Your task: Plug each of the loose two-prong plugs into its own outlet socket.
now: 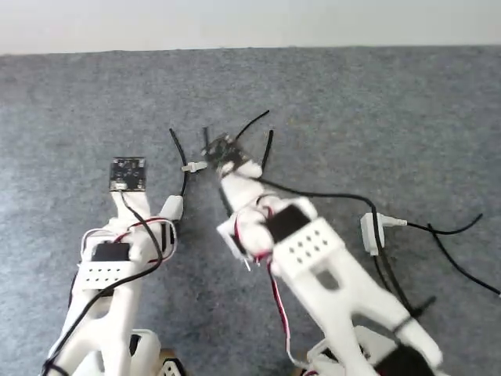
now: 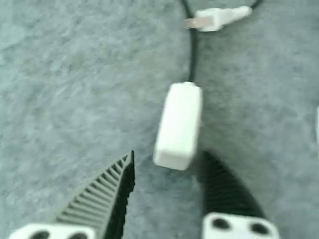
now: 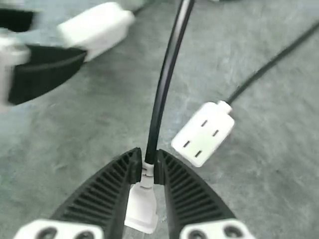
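Nearest the overhead camera, both arms [image 1: 329, 266] stand over the grey worktop [image 1: 63, 94]; a side socket [image 1: 369, 233] lies beside the right one. Left wrist view: the left pincer [image 2: 168, 160], fingers apart, brackets the near end of a white outlet socket [image 2: 179, 124]; a loose plug [image 2: 217, 19] lies beyond. Right wrist view: the right pincer [image 3: 148, 155] is clamped on a white plug [image 3: 141, 206], with a slotted socket [image 3: 203, 133] just beside it.

- High view: fixed overhead, looking down across the grey carpeted surface [image 1: 352, 102].
- Left wrist view: close above a white rectangular plastic socket block [image 2: 178, 124].
- Right wrist view: close above a held white plug, with that block [image 3: 97, 27] at the edge.
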`<state>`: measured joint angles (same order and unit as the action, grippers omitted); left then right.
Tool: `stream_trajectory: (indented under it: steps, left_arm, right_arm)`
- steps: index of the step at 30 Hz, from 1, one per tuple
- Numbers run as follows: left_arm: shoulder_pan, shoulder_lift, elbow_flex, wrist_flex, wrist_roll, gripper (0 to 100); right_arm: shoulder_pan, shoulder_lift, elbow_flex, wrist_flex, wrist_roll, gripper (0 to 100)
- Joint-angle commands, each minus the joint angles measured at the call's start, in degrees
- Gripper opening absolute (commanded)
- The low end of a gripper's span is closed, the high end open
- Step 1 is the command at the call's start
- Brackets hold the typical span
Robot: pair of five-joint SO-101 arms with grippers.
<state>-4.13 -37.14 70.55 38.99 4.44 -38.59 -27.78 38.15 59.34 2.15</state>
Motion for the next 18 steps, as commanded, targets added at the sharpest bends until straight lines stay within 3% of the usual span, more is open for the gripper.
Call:
stream_trajectory:
  steps: [1, 8, 11, 18]
  left_arm:
    - [2.3, -0.8, -0.8, -4.1, -0.1, 1]
    - [2.6, -0.8, -2.1, -5.7, 0.0, 1]
    - [2.6, 1.5, -4.6, -6.4, 3.9, 1]
    - [2.2, 23.6, -20.8, -6.6, 5.1, 1]
  right_arm:
    - [-1.1, -8.2, 1.5, -0.9, 1.8, 0.9]
    - [-1.2, -11.3, 2.5, 0.7, 2.6, 0.9]
    - [-1.6, -11.9, 2.5, 1.3, 2.7, 0.9]
    - [-5.1, -11.9, 2.5, 2.7, 2.8, 0.9]
